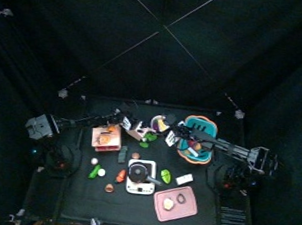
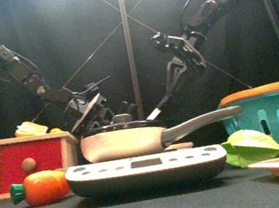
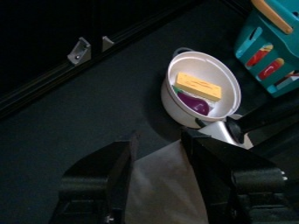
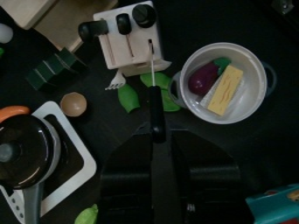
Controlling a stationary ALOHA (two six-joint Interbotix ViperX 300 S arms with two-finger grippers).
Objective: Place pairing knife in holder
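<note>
Misalignment is the danger: right hand point(image 4: 155, 131), clenched on the paring knife point(image 4: 153, 92), could miss the knife holder point(image 4: 131, 39) slot and topple the block.

I take the knife holder point(image 4: 128, 38) as my landmark. The paring knife point(image 4: 153, 92) hangs right over its near edge, blade tip at the slots. Just beside the holder sits a white bowl point(image 4: 225, 83) with food, crowding that flank. Green leaves point(image 4: 163, 94) lie on the desk point(image 4: 70, 188) beneath. A cooktop with pan point(image 4: 33, 153) blocks the other side. Above the holder, I see open room.
</note>
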